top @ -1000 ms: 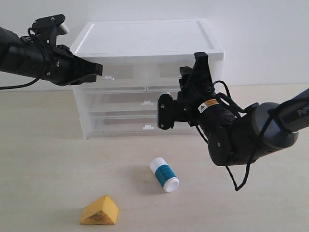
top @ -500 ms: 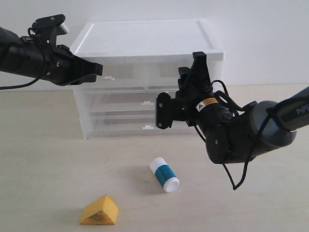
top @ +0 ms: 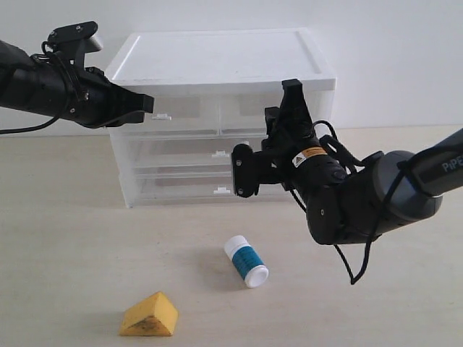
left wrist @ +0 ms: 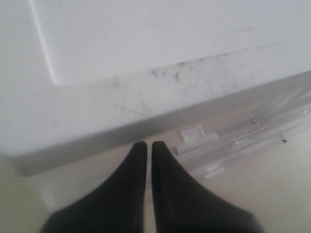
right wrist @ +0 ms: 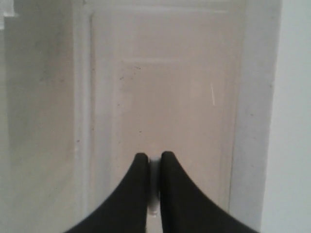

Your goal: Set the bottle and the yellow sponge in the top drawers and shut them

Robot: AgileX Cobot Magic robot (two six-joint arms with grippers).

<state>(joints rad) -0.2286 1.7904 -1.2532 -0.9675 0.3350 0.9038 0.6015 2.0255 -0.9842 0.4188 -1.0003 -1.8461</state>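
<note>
Upper left of the exterior frame: left gripper [top: 148,103] closed, nothing in it. Its tips are just left of the left drawer tab [top: 163,116], not on it. The left wrist view agrees, with the tab beside the shut jaws and apart from them. Lower left: yellow sponge [top: 149,315] on the table [top: 58,238], well below that arm and nearer it. Centre: white-topped cabinet [top: 217,58] with the top drawers [top: 192,108] side by side, both looking shut, neither item inside. Below centre: bottle [top: 246,262] on its side, long axis running upper left to lower right, cap toward lower right. It lies below the right arm and nearer it. Right of centre: right gripper [right wrist: 154,158] closed on the right drawer tab [right wrist: 154,194], a thin white strip pinched between the tips with the drawer face straight ahead. Likely next move is to open and grip again, not yet a straight pull away from the cabinet face; the tab sits in the claw, but some realigning is needed. Counts: two grippers, two top drawers, two full-width drawers [top: 181,173] below, one bottle, one sponge, one cabinet.
</note>
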